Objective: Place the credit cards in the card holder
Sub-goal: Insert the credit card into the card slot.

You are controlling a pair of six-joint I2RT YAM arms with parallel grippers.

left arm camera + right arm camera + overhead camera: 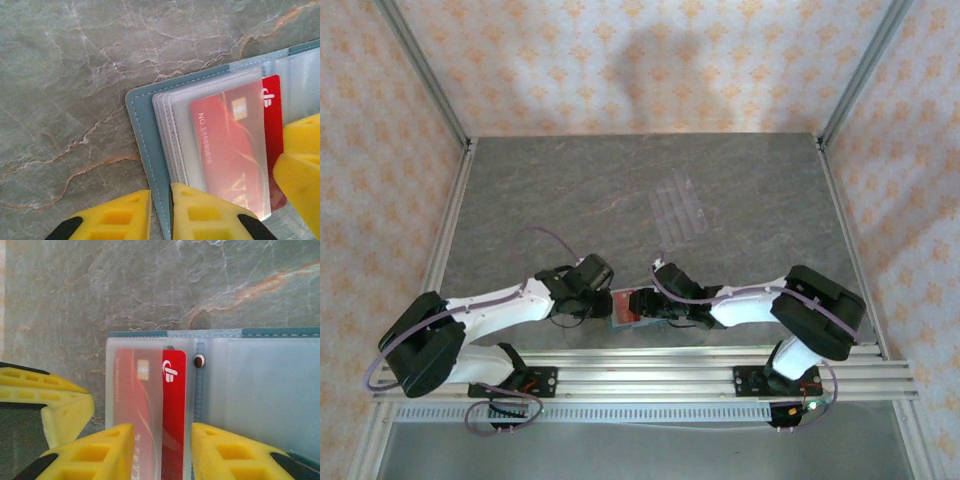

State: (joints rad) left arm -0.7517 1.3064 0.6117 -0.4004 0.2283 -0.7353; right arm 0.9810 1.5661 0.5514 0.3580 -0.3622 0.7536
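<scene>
The walls (620, 60) are papered in a pale peach floral print, and bare aluminium posts (423, 70) run up the corners. Below them the desk (620, 180) is a flat slab of grey-green stone veined with white and rusty orange. Two white arms with black joints lean in from the near rail, the left arm (490, 310) and the right arm (750, 300), so that their heads almost meet at the middle of the near edge. Farther back, well apart from them, a clear slotted plastic rack (678, 207) lies on the stone.

Between the two heads the card holder (260, 390) lies open and flat, inside up. It has a teal stitched skin and a paler lining, and a stack of frosted plastic sleeves (175, 135) with rounded corners sits on one half. A red credit card (174, 410) sits partway in the top sleeve. The covered part looks milky pink, with a chip and raised numbers, and the bare strip is glossy red with a white logo. Its long axis runs parallel to the stitched spine. A small round metal stud (199, 360) sits at the top of that spine.

The left pincer (160, 205) has blocky yellow fingers pressed nearly together, nipping the teal outer edge of the card holder. The right pincer (162, 432) stands spread, one finger on each side of the card's near end. I cannot tell whether either finger touches the card.
</scene>
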